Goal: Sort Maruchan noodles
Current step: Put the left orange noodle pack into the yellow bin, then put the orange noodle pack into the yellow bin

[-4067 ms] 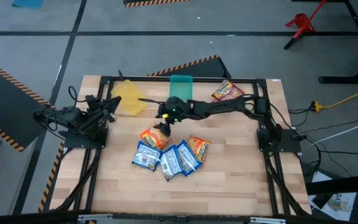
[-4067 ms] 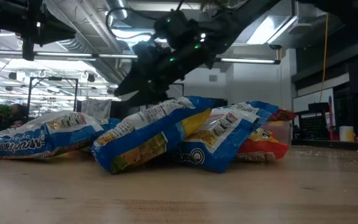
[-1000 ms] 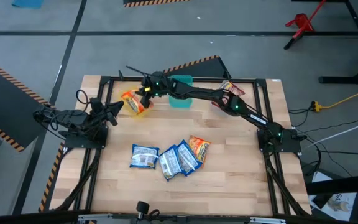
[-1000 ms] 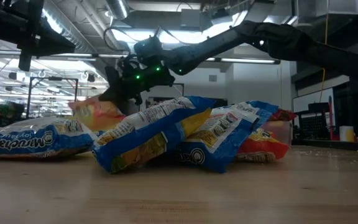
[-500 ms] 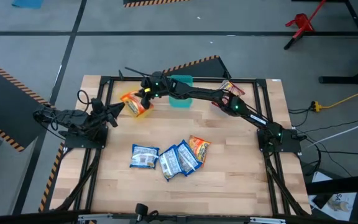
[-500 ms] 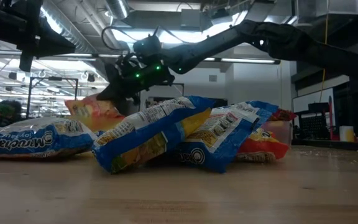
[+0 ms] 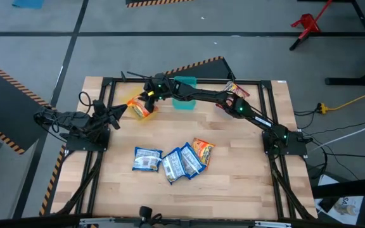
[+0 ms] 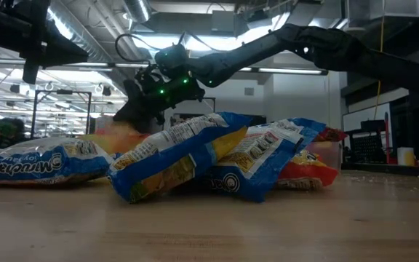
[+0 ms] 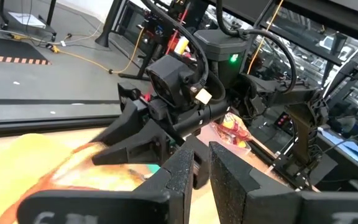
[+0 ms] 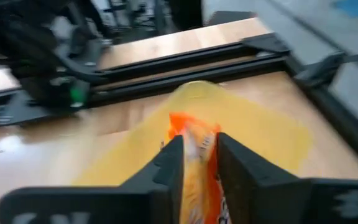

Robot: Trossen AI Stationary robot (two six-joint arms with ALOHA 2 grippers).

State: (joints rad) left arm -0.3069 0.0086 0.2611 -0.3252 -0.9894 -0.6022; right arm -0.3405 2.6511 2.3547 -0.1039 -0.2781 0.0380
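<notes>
The right gripper [image 7: 146, 99] reaches far across the worktop [image 7: 233, 183] and sits over the flat yellow bin [image 10: 253, 127] at the back left corner, an orange noodle packet [image 7: 138, 108] right under it. From the wrist, that glossy orange packet [image 10: 194, 168] lies between the dark fingers [image 10: 166, 165], which stand slightly apart beside it; whether they touch it, I cannot tell. In the middle of the wooden worktop, four crinkly packets bunch together: a blue-and-white packet [image 8: 31, 161] reading "Maruchan", two more blue ones [image 7: 182, 163], and an orange one [image 7: 201, 150]. One red packet [image 7: 230, 92] lies at the back right, near the teal bin [image 7: 184, 92]. The left gripper [image 9: 197, 177] waits at the left edge, fingers close together with a narrow gap.
</notes>
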